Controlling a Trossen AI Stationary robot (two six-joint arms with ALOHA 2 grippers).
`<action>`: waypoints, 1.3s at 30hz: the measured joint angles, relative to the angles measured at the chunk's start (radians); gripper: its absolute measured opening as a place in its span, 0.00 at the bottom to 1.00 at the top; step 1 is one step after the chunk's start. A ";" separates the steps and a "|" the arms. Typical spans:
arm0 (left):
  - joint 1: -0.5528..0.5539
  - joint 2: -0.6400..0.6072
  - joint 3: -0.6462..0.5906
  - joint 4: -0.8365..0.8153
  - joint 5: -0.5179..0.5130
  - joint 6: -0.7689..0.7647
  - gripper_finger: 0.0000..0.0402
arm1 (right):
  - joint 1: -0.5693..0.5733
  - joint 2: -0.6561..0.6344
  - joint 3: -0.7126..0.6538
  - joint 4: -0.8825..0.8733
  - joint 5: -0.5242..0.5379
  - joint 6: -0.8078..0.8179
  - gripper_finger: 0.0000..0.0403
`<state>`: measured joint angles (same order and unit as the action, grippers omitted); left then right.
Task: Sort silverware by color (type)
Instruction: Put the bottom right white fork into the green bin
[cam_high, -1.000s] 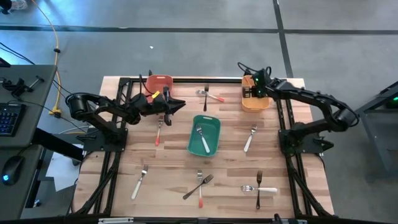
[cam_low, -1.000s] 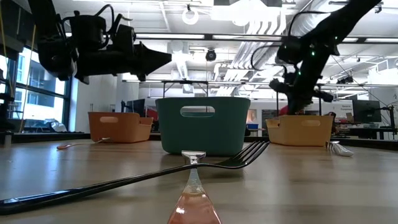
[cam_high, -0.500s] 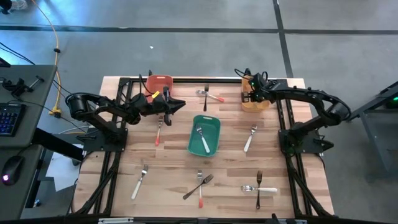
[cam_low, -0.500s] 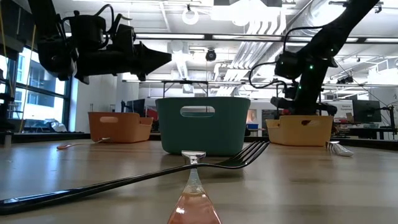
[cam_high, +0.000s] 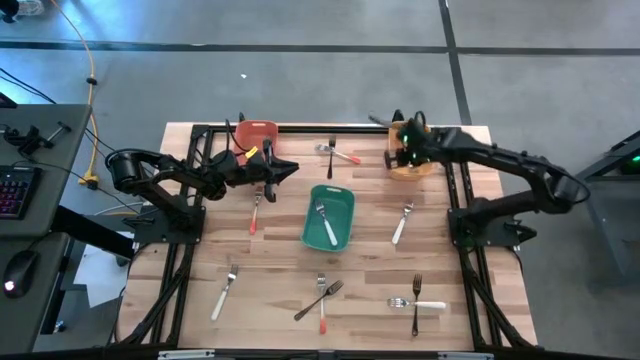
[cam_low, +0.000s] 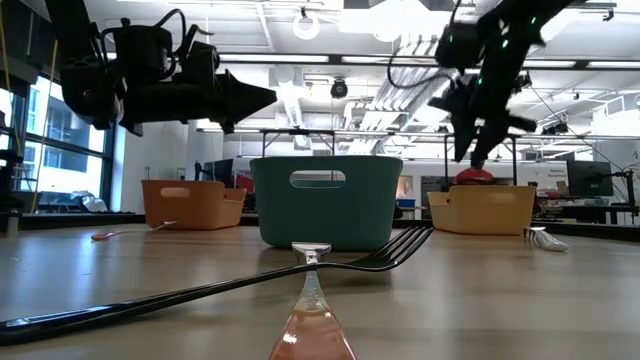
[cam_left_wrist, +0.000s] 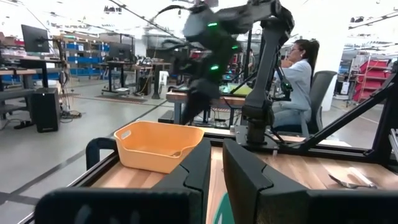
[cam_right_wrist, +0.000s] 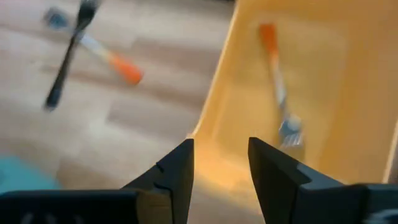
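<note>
My right gripper (cam_right_wrist: 221, 146) hangs open over the orange bin (cam_high: 412, 163) at the far right, its fingers pointing down into it and touching nothing. On the bin's floor lies an orange-handled fork (cam_right_wrist: 280, 93). My left gripper (cam_high: 292, 168) hovers shut and level above the table's far left part, holding nothing. Below it an orange-handled utensil (cam_high: 256, 212) rests flat on the wood. Other silverware lies flat on the table: a white-handled fork (cam_high: 224, 292), a dark fork crossed over an orange one (cam_high: 321, 297), and a white-handled fork (cam_high: 402, 222).
A teal bin (cam_high: 346, 236) in the middle holds a white-handled utensil. A salmon bin (cam_high: 256, 133) stands at the far left. A dark fork and an orange-handled spoon (cam_high: 338, 153) lie between the far bins. A dark fork and a white spoon (cam_high: 417, 302) lie near right. A person (cam_left_wrist: 298, 81) sits beyond the table.
My right gripper has dipped toward the orange bin, opened there and then risen above the bin's rim. The orange-handled fork now lies in the bin.
</note>
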<state>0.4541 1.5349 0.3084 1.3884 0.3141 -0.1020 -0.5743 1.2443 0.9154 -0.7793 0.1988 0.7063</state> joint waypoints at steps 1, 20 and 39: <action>0.000 0.000 0.000 0.000 0.000 0.000 0.08 | 0.046 -0.013 -0.005 -0.020 0.004 0.060 0.34; 0.000 0.000 0.000 -0.031 0.000 -0.010 0.08 | 0.745 -0.013 -0.217 -0.122 -0.005 0.950 0.34; 0.000 0.000 0.000 -0.051 0.000 -0.009 0.08 | 1.315 0.177 -0.044 0.122 -0.331 0.749 0.34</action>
<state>0.4541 1.5350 0.3088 1.3369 0.3138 -0.1108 0.7408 1.4212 0.8714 -0.6574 -0.1320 1.4553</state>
